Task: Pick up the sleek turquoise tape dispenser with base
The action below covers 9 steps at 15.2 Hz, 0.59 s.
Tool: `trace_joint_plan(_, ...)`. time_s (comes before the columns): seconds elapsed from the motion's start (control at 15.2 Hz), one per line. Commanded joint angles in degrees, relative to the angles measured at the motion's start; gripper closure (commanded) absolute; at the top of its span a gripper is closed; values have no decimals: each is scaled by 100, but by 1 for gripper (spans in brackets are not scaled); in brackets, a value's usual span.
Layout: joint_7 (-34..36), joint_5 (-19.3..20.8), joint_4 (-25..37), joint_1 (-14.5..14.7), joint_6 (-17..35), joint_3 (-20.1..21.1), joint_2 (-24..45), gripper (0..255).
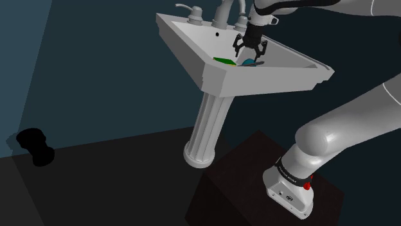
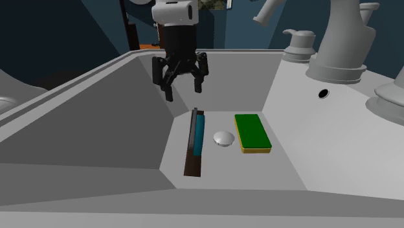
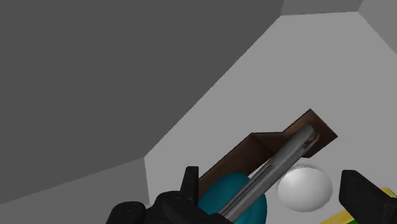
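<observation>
The pincer (image 2: 184,89) hangs over the basin of a white pedestal sink (image 2: 97,129), its two black fingers spread apart and clasping nothing. In the second exterior view it sits above the far end of the tape dispenser (image 2: 195,139) with clear space between them.

The dispenser lies on the flat floor of the basin. It is a long, narrow piece with a dark brown base, a turquoise body and a grey metal strip along its length. It runs lengthwise beside the seam where the floor meets the sloping wall on the second exterior view's left.

Just beside it, toward that view's right, is the round pale drain stopper (image 2: 223,138). Beyond the stopper lies a green sponge (image 2: 252,131) with a yellow underside, flat on the basin floor and apart from the dispenser.

In the wrist view the dispenser (image 3: 254,149) stretches away from the open pincer (image 3: 277,197), with its turquoise part close to one finger and the stopper (image 3: 305,188) between the fingers.

In the shoulder view the pincer (image 1: 249,52) reaches down into the sink (image 1: 257,80) above the dispenser (image 1: 249,62). The sink stands on a fluted column (image 1: 207,128), and the dark stand (image 1: 250,173) is beside it.
</observation>
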State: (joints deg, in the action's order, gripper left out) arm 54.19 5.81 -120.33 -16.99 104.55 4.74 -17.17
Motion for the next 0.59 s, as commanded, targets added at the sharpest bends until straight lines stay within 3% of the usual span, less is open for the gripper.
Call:
trace_joint_plan(0.0, 615, 146, 226, -177, 71, 12, 344, 0)
trace_joint_plan(0.13, 1008, 247, 363, -285, 105, -8, 558, 0)
trace_joint_plan(0.53, 1076, 274, -44, -286, 560, -12, 611, 0)
